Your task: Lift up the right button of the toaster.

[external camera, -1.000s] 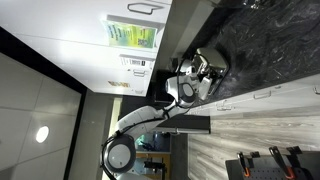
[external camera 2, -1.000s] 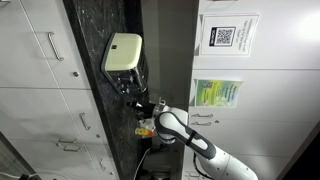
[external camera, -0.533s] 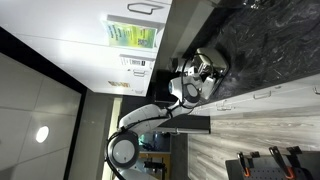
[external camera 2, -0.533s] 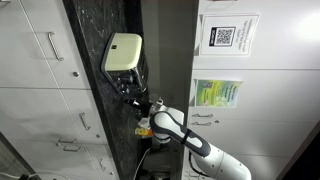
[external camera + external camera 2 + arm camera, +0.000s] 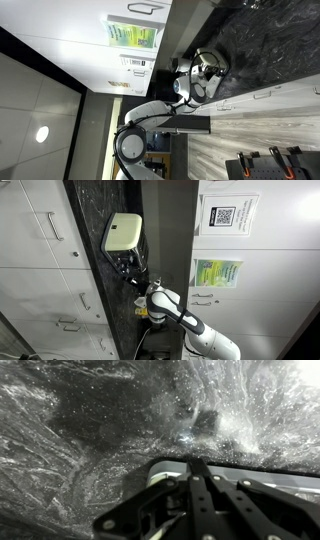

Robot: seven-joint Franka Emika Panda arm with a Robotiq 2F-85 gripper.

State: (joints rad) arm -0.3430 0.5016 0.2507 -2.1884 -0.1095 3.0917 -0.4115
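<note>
The pictures stand turned on their side. The silver toaster (image 5: 212, 63) sits on the black marble counter; it shows pale and boxy in an exterior view (image 5: 122, 232). My gripper (image 5: 131, 274) is right at the toaster's lower end, touching or nearly touching it, and it also shows in an exterior view (image 5: 197, 76). In the wrist view the black fingers (image 5: 193, 463) come together to one tip over the toaster's shiny edge (image 5: 270, 480), with nothing between them. The buttons themselves are hidden behind the gripper.
The black speckled counter (image 5: 90, 420) fills the wrist view. White cabinet doors with handles (image 5: 45, 225) run beside the counter. Papers and a QR label (image 5: 225, 217) hang on white cupboards. The arm's base (image 5: 125, 150) stands at the counter's end.
The arm's elbow and forearm have shifted a little toward the toaster; the gripper has stayed at the toaster's end. The toaster has not moved.
</note>
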